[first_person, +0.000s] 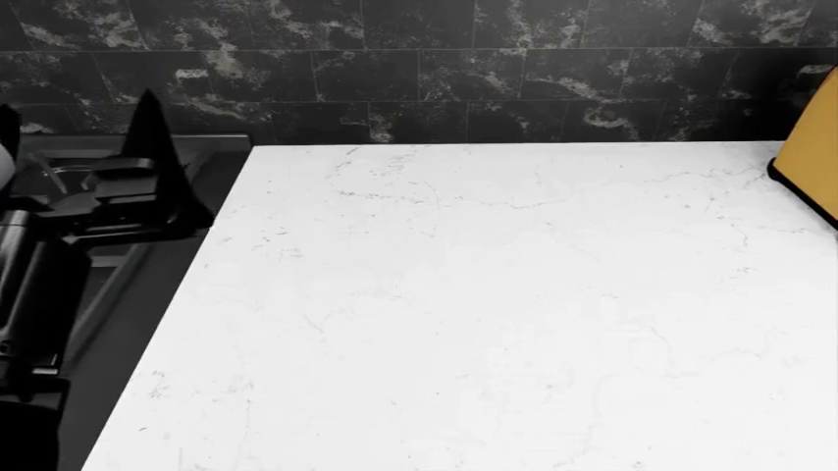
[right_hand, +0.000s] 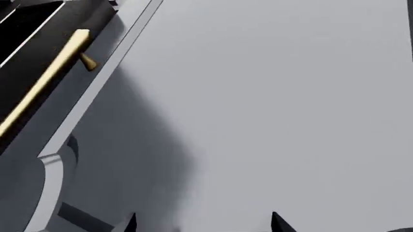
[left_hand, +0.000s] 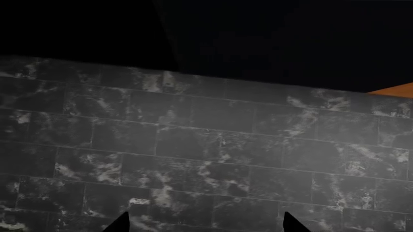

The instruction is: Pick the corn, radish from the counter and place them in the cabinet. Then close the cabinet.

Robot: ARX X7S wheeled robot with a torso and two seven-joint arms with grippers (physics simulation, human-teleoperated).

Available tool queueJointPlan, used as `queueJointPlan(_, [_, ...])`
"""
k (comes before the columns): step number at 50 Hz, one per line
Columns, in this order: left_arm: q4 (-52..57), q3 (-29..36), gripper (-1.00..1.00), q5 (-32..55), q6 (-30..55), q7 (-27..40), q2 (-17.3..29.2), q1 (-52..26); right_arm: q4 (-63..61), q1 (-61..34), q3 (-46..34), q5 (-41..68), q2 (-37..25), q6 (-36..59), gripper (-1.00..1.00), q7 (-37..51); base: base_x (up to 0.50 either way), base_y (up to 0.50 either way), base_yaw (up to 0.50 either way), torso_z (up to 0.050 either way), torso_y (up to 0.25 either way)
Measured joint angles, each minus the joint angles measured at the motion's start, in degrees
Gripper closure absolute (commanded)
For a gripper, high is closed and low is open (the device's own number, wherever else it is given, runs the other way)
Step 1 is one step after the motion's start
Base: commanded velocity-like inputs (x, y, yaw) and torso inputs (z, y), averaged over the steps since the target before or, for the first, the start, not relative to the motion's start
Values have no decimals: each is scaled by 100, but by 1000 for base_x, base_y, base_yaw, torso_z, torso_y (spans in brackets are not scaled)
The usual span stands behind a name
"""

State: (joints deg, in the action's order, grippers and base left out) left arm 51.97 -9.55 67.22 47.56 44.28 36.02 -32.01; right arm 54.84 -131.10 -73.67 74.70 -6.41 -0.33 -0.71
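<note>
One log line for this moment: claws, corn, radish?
left claw open, empty, facing tiled wall | right claw open, empty | corn, radish: not in view | counter in head view

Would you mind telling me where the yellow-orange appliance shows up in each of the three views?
Head view: the yellow-orange appliance is cut off at the right edge, on the counter.
Left wrist view: an orange sliver at the right edge, above the wall.
Right wrist view: not in it.
Shared landmark: the dark marbled tile wall.
</note>
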Motion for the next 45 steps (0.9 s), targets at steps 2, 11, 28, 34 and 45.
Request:
queueJointPlan(2, [-15,-21,-100,-19,-16,-22,19,29,241,-14,-56,40,90,-72,-100,-139,0,0,0,0,0])
queueJointPlan(11, [-87,-66,-100,-138,-87,-129,63,171,903,1,-243,152,283,-466,-100,-652,0,0,0,5,0])
queueJointPlan(28, [-88,-36,-100,-172,-155,-184,74,238,1413,88,-260,-94,541,-825,-100,-780,0,0,0,3,0])
queueJointPlan(34, [-99,-39,-100,-187,-184,-208,85,256,1431,115,-36,-381,599,-773,-100,-657,0,0,0,2,0])
queueJointPlan(45, [-119,-41,-100,-183,-218,-224,111,264,1308,143,478,-838,641,-500,-100,-433,0,0,0,2,0])
